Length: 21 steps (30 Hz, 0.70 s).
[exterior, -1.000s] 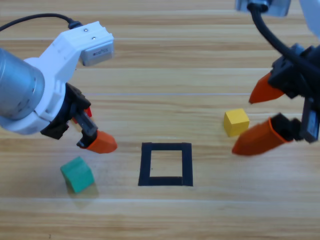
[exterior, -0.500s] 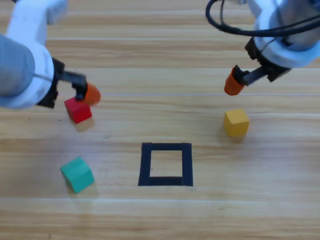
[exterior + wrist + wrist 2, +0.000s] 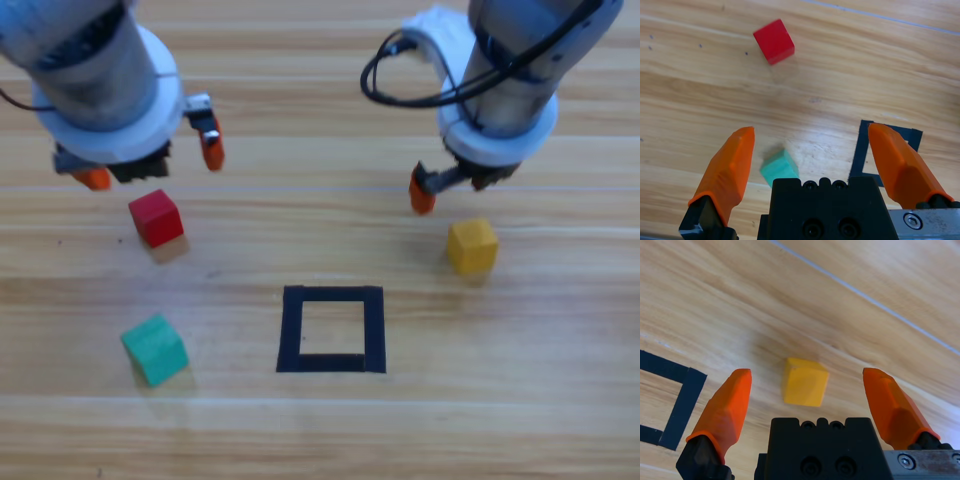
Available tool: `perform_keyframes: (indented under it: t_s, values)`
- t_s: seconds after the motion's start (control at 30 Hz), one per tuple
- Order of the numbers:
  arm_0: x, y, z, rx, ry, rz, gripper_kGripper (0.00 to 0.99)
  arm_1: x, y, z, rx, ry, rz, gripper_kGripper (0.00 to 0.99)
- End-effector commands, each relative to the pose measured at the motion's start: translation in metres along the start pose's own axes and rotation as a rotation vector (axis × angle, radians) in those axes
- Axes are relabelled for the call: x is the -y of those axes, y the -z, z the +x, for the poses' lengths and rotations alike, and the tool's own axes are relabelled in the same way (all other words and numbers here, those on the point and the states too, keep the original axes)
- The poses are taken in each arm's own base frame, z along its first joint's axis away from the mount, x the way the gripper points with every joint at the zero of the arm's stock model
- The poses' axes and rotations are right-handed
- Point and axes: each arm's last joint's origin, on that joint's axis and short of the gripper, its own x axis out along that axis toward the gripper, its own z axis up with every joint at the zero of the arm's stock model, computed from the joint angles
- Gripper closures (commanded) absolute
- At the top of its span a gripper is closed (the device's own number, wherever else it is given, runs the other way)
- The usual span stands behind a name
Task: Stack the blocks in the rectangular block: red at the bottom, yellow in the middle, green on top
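Nearest the front edge of the wooden table [image 3: 560, 420] lies the green cube [image 3: 155, 348], toward the front left corner, turned a little askew to the table's planks and touching nothing. Just behind and to its right, near the middle of the table's width, is the black tape square [image 3: 332, 328], its opening bare wood with no cube inside. Farther back on the right, the yellow cube [image 3: 472, 245] sits alone on the wood, well apart from the tape square; in the right wrist view it lies ahead of the gripper between the lines of the two orange jaws, which stand wide apart and touch nothing. Farther back on the left, the red cube [image 3: 156, 217] rests on the table, behind the green cube and apart from it. Over it, slightly toward the back edge, hangs the left gripper [image 3: 155, 162], pointing down, its jaws spread apart with nothing between them; its wrist view shows the red cube beyond the jaw tips. The right gripper [image 3: 810, 400] hangs over the table just behind the yellow cube, with only one orange tip showing from above.
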Motion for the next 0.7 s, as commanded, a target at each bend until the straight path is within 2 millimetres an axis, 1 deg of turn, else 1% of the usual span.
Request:
perform_keyframes:
  t_s: [0.03,0.1,0.23,0.3,0.4,0.5,0.57,0.7]
  values:
    - [-0.004,-0.019,0.010,-0.059,0.008,-0.118,0.031,0.017,0.001,0.055,-0.148,-0.009,0.084,0.007]
    - [-0.012,-0.029,0.019,-0.097,-0.001,-0.191,0.031,0.023,0.002,0.062,-0.168,0.000,0.120,0.011]
    - [-0.017,-0.034,0.039,-0.145,-0.058,-0.264,0.030,0.026,0.004,0.065,-0.188,0.007,0.137,0.013]
    - [-0.014,-0.034,0.053,-0.171,-0.093,-0.279,0.031,0.026,0.005,0.065,-0.198,0.004,0.142,0.022]
    - [-0.004,-0.038,0.074,-0.204,-0.153,-0.287,0.031,0.024,0.007,0.067,-0.217,-0.024,0.146,0.040]
    - [0.003,-0.040,0.086,-0.226,-0.187,-0.297,0.031,0.023,0.009,0.072,-0.239,-0.044,0.158,0.053]
    - [0.004,-0.042,0.096,-0.247,-0.199,-0.308,0.031,0.021,0.010,0.078,-0.254,-0.058,0.163,0.068]
    - [0.010,-0.047,0.117,-0.282,-0.207,-0.329,0.031,0.020,0.013,0.086,-0.279,-0.068,0.181,0.068]
